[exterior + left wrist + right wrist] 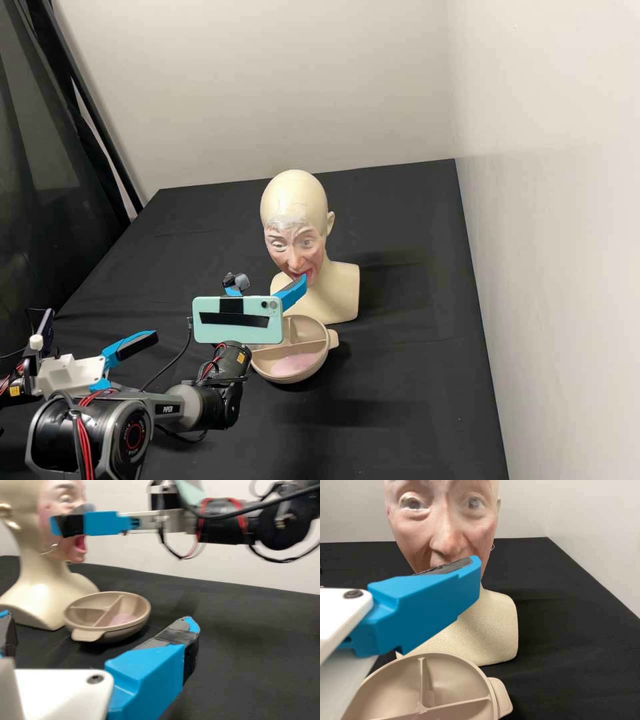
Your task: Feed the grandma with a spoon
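Observation:
The grandma is a pale mannequin head [303, 230] standing upright mid-bench, mouth open. My right gripper [273, 280] is held at the face, open, with one blue finger [435, 587] tipped at the mouth [79, 544] and nothing seen between the fingers. From the side that finger [95, 524] lies level in front of the lips. A beige divided bowl [313, 328] sits on the bench just in front of the bust, with something pink in one compartment. My left gripper [100, 327] stands low at the near left, open and with nothing in it, its blue finger [165, 655] pointing toward the bowl [145, 607].
A white wall [553, 267] runs along the bench's right edge and another closes the back. Dark panels [47, 167] stand on the left. A black cable [170, 363] trails on the cloth by the right arm. The bowl's small tab handle [500, 697] points to the right, sideways to the bust.

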{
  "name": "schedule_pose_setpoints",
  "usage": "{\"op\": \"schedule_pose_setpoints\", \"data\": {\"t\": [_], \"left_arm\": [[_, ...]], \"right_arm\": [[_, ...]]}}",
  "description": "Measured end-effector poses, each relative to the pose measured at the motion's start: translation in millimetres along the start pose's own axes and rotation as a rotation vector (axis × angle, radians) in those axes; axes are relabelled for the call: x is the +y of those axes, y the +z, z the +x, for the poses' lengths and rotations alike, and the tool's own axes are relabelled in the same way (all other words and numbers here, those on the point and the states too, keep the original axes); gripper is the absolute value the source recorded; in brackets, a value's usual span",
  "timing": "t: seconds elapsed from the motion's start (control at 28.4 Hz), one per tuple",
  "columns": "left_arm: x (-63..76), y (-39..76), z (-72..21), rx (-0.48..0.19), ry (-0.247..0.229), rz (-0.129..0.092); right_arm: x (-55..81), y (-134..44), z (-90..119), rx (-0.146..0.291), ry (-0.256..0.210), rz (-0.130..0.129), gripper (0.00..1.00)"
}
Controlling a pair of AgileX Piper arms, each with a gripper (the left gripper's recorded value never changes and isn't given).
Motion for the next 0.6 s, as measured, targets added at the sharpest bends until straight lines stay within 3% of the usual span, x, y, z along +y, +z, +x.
{"op": "schedule_pose_setpoints", "data": {"t": [0.6], "left_arm": [[-0.1, -0.5, 0.4, -0.014, 0.007, 0.009]], "right_arm": [[-0.9, 3.7, -2.9, -0.009, -0.003, 0.003, 1.0]]}}
